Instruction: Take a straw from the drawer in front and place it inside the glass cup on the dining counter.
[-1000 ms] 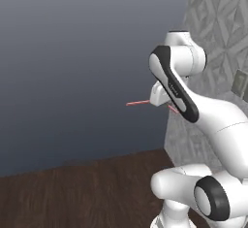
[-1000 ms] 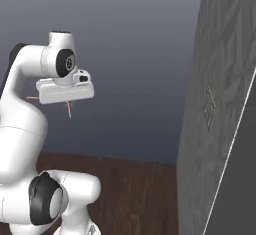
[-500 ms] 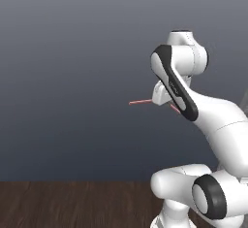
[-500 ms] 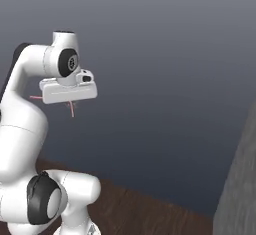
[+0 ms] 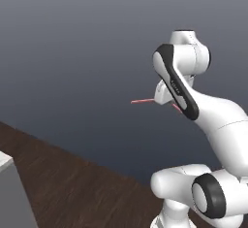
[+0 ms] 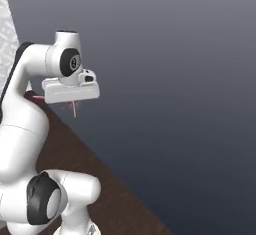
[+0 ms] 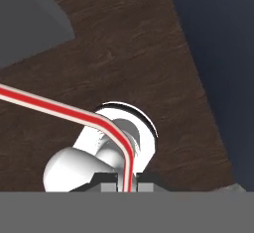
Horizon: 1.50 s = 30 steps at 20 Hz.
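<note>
Up over the dark wood floor (image 5: 72,178), arm raised with the straw pinched

Behind everything sits a plain blue-grey backdrop, and the brown plank floor runs below it, with a grey block's corner (image 5: 12,193) poking in at the lower left of the left base view. Next down in size, the claw (image 7: 126,177) is clamped tight on the straw (image 7: 59,107), fingertips squeezed together around it. That red-and-white straw comes up between the fingertips, bends, then runs off toward the left edge of the hand view. From the left base view, its thin pink end (image 5: 143,101) sticks out sideways from the hand, up in the air, well clear of the floor.
</note>
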Motion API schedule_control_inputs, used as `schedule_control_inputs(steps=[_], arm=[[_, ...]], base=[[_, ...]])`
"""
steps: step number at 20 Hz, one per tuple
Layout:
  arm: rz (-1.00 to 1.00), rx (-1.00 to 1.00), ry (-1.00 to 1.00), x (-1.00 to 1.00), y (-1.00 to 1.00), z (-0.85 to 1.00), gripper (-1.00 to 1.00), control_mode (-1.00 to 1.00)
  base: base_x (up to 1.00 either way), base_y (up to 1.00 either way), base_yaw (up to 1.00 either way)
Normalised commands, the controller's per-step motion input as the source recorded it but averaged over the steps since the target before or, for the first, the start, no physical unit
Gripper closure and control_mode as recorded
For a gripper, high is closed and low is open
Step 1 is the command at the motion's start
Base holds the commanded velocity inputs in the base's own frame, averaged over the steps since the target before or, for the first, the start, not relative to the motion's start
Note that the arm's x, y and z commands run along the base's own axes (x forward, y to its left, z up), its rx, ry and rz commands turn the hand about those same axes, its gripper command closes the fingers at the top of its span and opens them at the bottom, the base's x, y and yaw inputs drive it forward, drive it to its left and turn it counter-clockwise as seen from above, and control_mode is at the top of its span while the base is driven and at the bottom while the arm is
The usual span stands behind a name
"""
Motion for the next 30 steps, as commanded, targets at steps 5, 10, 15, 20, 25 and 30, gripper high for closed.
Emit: schedule_control_inputs(steps=[5, 10, 15, 20, 25, 30], arm=[[0.0, 0.0, 0.0, 0.0, 0.0, 0.0, 1.0, 1.0], [0.0, 0.0, 0.0, 0.0, 0.0, 0.0, 1.0, 1.0], [0.0, 0.0, 0.0, 0.0, 0.0, 0.0, 1.0, 1.0], [0.0, 0.0, 0.0, 0.0, 0.0, 0.0, 1.0, 1.0], [0.0, 0.0, 0.0, 0.0, 0.0, 0.0, 1.0, 1.0], [0.0, 0.0, 0.0, 0.0, 0.0, 0.0, 1.0, 1.0]], base=[[0.99, 0.0, 0.75], [1.0, -0.13, 0.75], [1.0, -0.48, 0.66], [0.99, -0.77, 0.55], [0.84, -0.95, 0.5], [0.91, -0.87, 0.49]])
